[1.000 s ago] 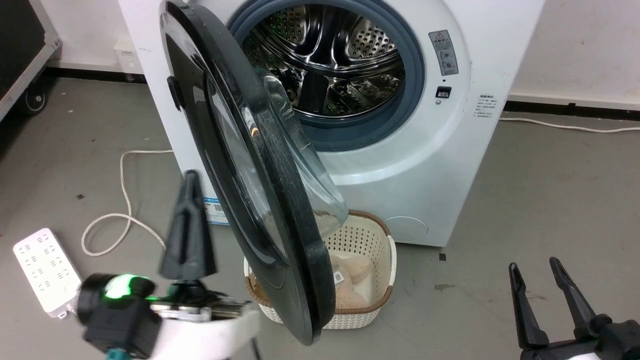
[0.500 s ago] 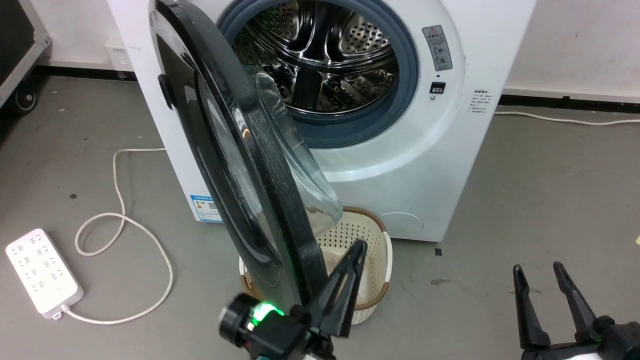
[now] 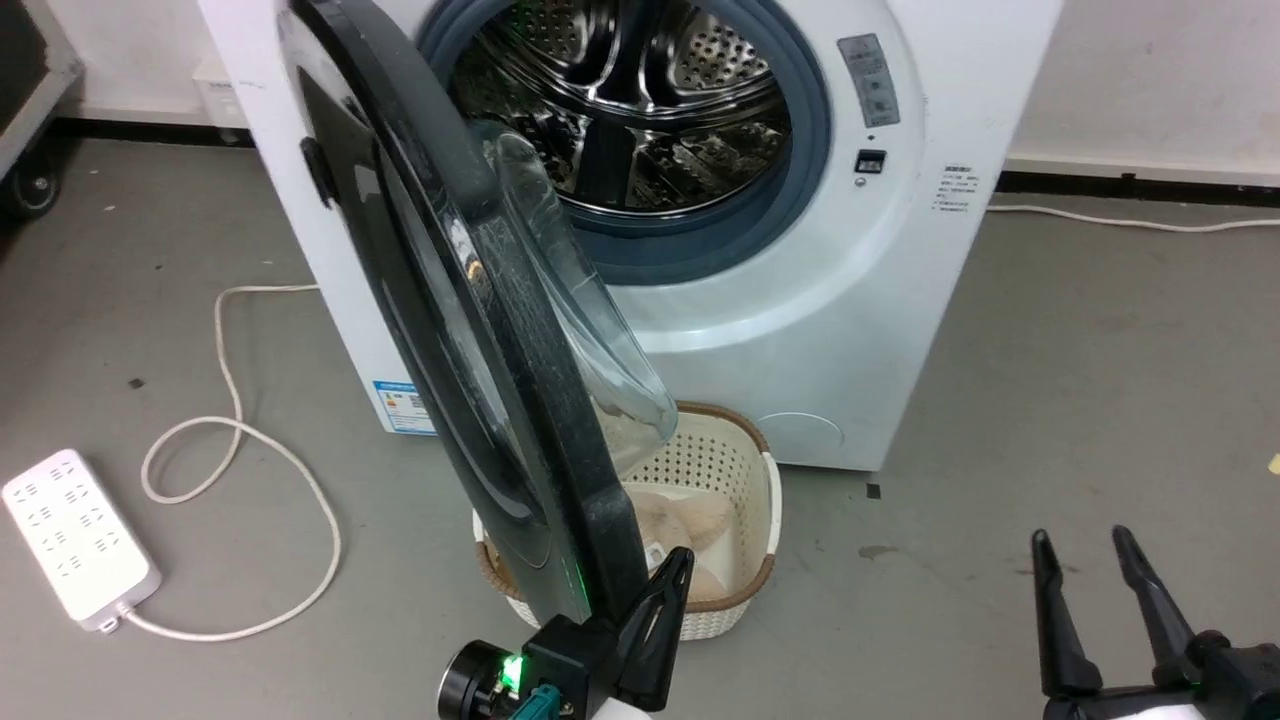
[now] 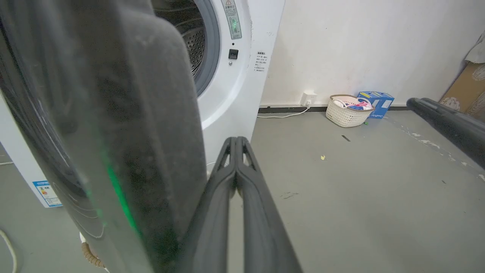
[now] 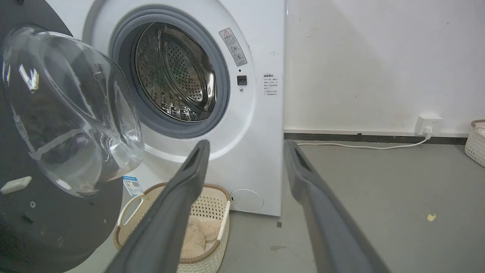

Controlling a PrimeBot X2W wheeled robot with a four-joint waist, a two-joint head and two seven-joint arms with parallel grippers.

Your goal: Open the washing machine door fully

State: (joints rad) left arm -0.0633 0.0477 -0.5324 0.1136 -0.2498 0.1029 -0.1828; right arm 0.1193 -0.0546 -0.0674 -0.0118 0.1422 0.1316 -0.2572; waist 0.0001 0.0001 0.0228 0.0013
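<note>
1. While the head view catches the washing machine door [image 3: 480, 330] almost edge-on, a black band running from the upper left of the frame down to lower centre, the right wrist view gives me its inner side. There I see a matte black face with the clear glass bowl [image 5: 72, 110] bulging out at the left.
2. That door hangs swung out from the left side of the washing machine [image 3: 830, 300]. The steel drum [image 3: 620, 100] lies open at top centre, and the door's lower rim stands over a cream basket [image 3: 760, 480] on the floor.
3. At lower left the head view adds a white power strip [image 3: 75, 545] and a looping cable [image 3: 240, 440]. From the left wrist I get a second basket [image 4: 346, 113] and a blue box [image 4: 375, 104] by the far wall, and from the right wrist a wall socket [image 5: 426, 123].
4. My left gripper [image 3: 678, 560] rises from bottom centre, fingers pressed together and tilted up to the right, just beside the rim's lower edge. In its own view the rim fills the left half, and I cannot tell whether the fingers touch it.
5. A green light [image 3: 512, 668] on that wrist glints off the rim.
6. My right gripper [image 3: 1082, 540] sits at lower right, fingers apart around nothing, pointing up the frame, well apart from the door.
</note>
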